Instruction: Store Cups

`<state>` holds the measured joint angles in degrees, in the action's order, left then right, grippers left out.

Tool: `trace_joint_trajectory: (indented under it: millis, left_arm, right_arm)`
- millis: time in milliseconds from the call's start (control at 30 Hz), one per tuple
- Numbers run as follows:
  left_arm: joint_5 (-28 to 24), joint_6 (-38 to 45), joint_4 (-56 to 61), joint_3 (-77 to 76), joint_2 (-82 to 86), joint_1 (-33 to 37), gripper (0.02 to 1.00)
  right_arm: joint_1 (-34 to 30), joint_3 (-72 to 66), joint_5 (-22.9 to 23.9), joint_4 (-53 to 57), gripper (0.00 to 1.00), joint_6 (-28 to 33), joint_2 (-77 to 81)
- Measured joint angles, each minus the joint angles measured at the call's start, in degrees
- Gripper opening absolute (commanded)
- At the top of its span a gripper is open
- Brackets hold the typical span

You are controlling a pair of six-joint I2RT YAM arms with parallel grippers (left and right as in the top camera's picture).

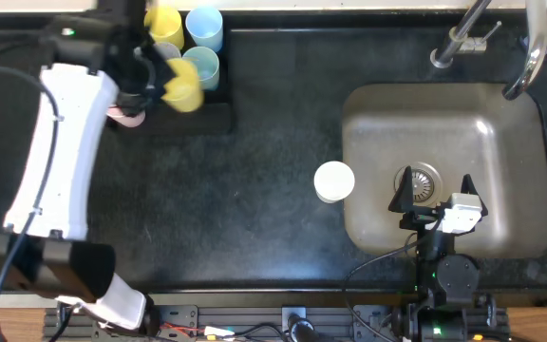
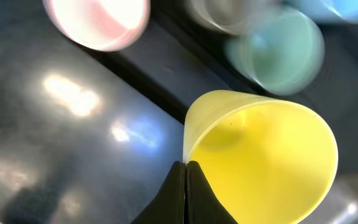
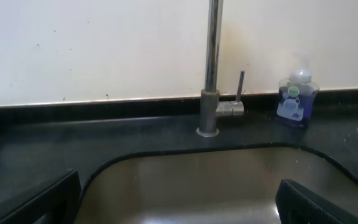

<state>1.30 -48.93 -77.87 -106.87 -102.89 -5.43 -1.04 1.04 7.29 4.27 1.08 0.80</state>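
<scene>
The left claw (image 2: 185, 182) is pressed together on the rim of a yellow cup (image 2: 260, 155), pinching its wall. The cup is held tilted, with its open mouth turned towards the wrist camera, and it hangs out to one side of the fingers. In the top view this held cup (image 1: 183, 87) is seen above a black tray (image 1: 212, 116) at the far left of the worktop (image 1: 254, 209). It is near the tray's edge, just beside a teal cup (image 1: 200, 66). A blue cup (image 1: 204, 27) and a second yellow one (image 1: 164, 24) are stood at the back of the tray, and a pink cup (image 1: 127, 117) is partly hidden under the arm.

A white cup (image 1: 333, 180) is set on the worktop, just beside the sink (image 1: 501, 123) and well apart from both claws.

The right claw (image 1: 439, 193) is held over the sink with its fingers spread and nothing between them. It is faced by the tap (image 3: 213, 68) and a soap bottle (image 3: 297, 99).
</scene>
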Motion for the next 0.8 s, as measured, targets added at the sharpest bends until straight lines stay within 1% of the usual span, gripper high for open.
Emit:
trace_joint_trajectory:
  millis: [100,200,500,800]
  left_arm:
    - [-0.02,-0.35,1.46,2.82,-0.26,3.04,0.036]
    - [0.07,-0.46,2.47,3.78,-0.26,4.35,0.036]
    - [0.48,-0.46,2.69,3.78,-0.92,4.46,0.036]
    - [0.48,-0.46,4.07,3.78,-5.79,4.48,0.036]
  right_arm:
    - [0.0,0.0,0.0,0.0,0.998,-0.02,0.0]
    - [0.0,0.0,0.0,0.0,0.998,0.02,0.0]
    - [0.0,0.0,0.0,0.0,0.998,0.0,0.0]
    - [0.0,0.0,-0.02,0.0,0.996,0.0,0.0]
